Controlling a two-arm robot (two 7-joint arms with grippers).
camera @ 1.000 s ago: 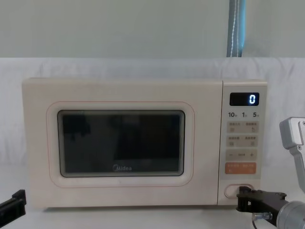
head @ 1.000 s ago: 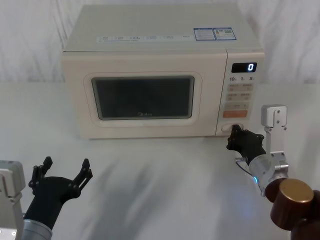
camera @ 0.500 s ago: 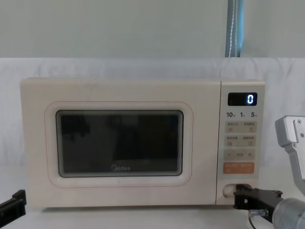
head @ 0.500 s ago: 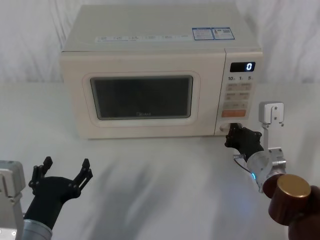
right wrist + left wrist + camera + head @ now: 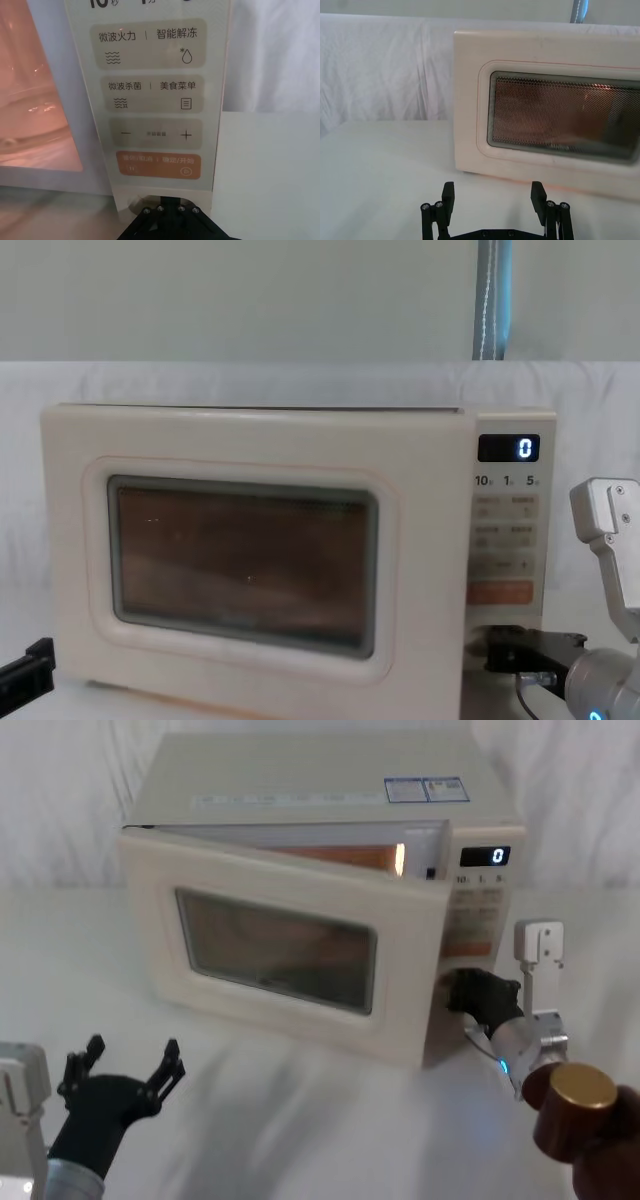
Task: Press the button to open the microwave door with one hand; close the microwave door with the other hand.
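Behind the microwave door (image 5: 290, 955) (ajar) hangs white cloth (image 5: 60, 800).

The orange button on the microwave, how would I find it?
Start at the cream microwave and go to the control strip under the glowing 0 display. The orange button is a flat rectangle low on that strip, the only orange key among pale beige ones.
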